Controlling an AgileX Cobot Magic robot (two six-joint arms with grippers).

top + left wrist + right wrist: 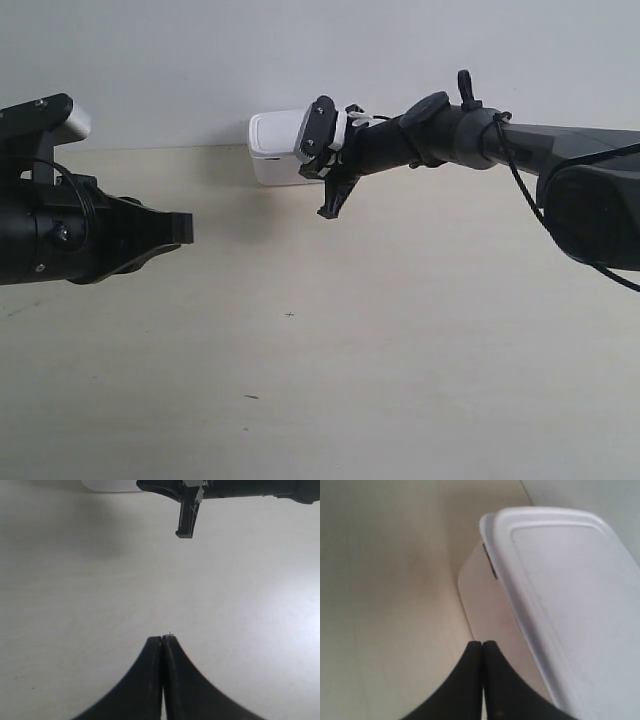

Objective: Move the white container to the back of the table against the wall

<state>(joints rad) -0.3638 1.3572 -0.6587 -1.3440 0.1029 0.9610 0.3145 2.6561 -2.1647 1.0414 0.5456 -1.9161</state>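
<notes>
Seemingly apart, white container [560,580] lies beside right gripper [482,644], jaws together

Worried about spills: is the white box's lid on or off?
On: the flat, raised-rim white lid sits over the small rectangular white plastic container.

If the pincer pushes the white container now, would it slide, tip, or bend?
The white container looks low and wide, so it probably slides rather than tips. Smooth plastic on the smooth table suggests little grip. Its raised-rim lid looks stiff; weight cannot be judged.
</notes>
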